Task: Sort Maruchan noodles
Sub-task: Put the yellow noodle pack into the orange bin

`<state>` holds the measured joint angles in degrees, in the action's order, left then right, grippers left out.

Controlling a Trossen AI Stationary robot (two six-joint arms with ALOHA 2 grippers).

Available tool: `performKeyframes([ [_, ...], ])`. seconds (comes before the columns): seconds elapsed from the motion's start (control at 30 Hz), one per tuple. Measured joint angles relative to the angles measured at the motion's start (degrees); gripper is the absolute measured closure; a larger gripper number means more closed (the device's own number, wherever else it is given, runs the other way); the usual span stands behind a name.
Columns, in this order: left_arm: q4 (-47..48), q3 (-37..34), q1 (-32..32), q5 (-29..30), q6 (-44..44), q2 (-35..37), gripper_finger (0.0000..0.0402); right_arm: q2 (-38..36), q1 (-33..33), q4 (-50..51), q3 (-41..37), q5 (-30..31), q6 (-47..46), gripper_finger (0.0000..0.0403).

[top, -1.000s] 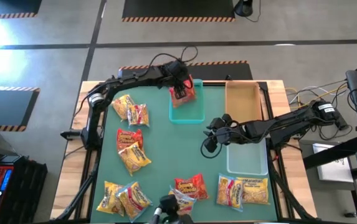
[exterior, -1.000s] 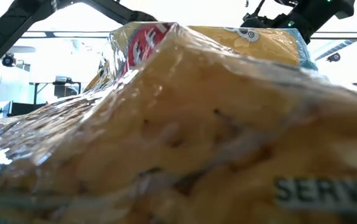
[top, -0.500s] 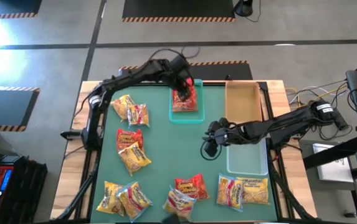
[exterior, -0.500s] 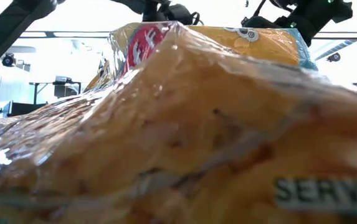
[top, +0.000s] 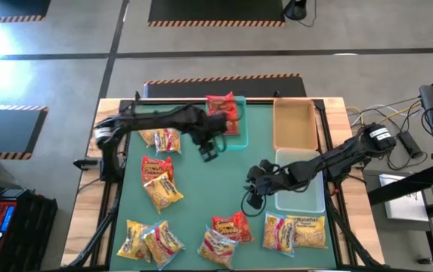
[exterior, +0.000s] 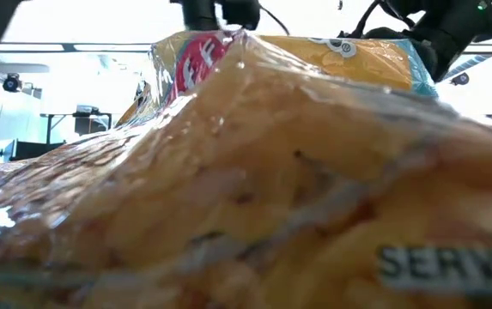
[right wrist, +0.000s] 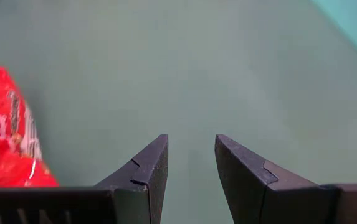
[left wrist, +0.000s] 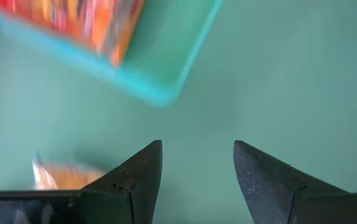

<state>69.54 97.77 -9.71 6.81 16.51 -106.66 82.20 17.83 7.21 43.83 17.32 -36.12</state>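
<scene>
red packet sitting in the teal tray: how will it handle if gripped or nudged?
The red packet looks like crinkly glossy film, so it probably slips and crumples under the fingers. It seems flat and thin, likely light, with a brittle noodle block inside. It overhangs the teal tray rim, so a nudge may slide it rather than tip it.

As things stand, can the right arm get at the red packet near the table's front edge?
Probably yes. The right end effector hangs open and empty above bare green mat, and the red packet lies just in front of it, uncovered on top, though a yellow packet overlaps its near side.
</scene>
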Motion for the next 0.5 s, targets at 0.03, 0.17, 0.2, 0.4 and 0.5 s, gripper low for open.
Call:
performKeyframes([
  [0.03, -0.3, -3.4, 0.8, 0.0, 2.6, 2.6, 0.0222, 0.7, 0.4, -1.0, 0.0, 0.0, 0.0, 0.028],
  [0.17, -3.2, -17.6, 5.9, 0.3, 17.9, 13.7, 0.0222, 2.5, 1.1, -4.8, 0.0, -1.0, 0.7, 0.028],
  [0.2, -4.2, -20.8, 7.7, 0.3, 22.4, 16.5, 0.0222, 2.7, 1.0, -5.8, 0.0, -1.3, 1.4, 0.028],
  [0.4, -9.9, -36.7, 21.5, 1.4, 52.0, 29.1, 0.0222, 4.2, -0.5, -16.2, 0.0, -1.1, 6.4, 0.028],
  [0.5, -10.3, -42.6, 28.6, 2.6, 65.4, 31.9, 0.0222, 5.5, -1.6, -23.0, 0.0, -0.8, 6.7, 0.028],
])
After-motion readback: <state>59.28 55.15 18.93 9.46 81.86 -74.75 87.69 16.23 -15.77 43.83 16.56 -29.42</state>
